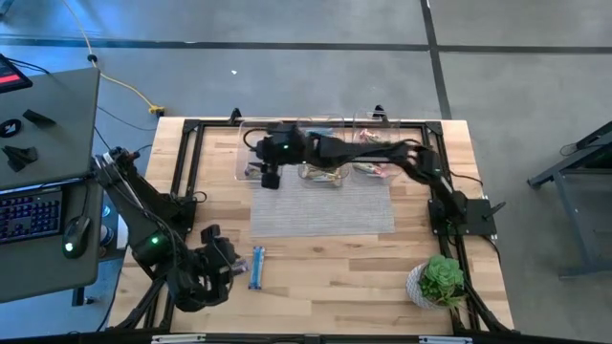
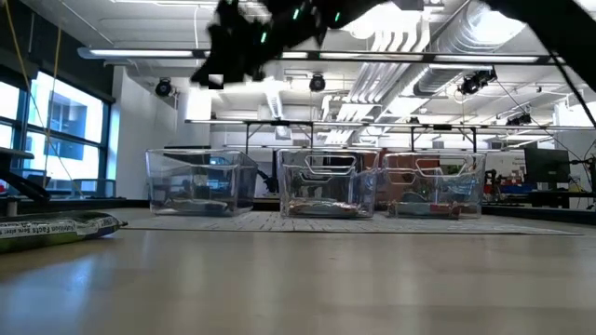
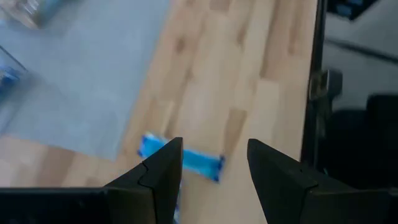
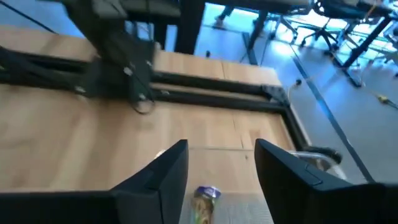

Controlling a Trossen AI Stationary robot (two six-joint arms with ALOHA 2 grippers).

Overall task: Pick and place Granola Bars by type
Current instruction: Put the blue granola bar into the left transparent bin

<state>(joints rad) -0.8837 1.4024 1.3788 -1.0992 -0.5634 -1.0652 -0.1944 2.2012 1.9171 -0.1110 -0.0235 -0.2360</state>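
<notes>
One blue granola bar (image 1: pixel 257 267) lies on bare wood near the front edge of the tabletop (image 1: pixel 335 272), just beside the left gripper (image 1: pixel 225 260). That gripper's fingers are spread, nothing between them; in left wrist view the bar (image 3: pixel 186 160) sits just past the fingertips. Other bars already lie in the clear bins (image 1: pixel 316 153) along the back edge, behind the grey mat (image 1: pixel 320 205). A tan/green bar (image 4: pixel 203 202) shows under the right gripper (image 4: pixel 221 165), whose fingers are apart and hold nothing; it hangs above the left-most bin (image 2: pixel 200 181), near the back-left part of the tabletop.

Judgement: right arm is at release step over a bin, and sorting looks nearly done w/ at least two bars left outside. Next move prob. for the left arm: go down over the blue bar, fingers across its narrow side, pinch, lift, carry to the bin of same type. Wrapper is flat and shiny, so it can slip.

A potted plant (image 1: pixel 438 280) stands at the front-right corner.
</notes>
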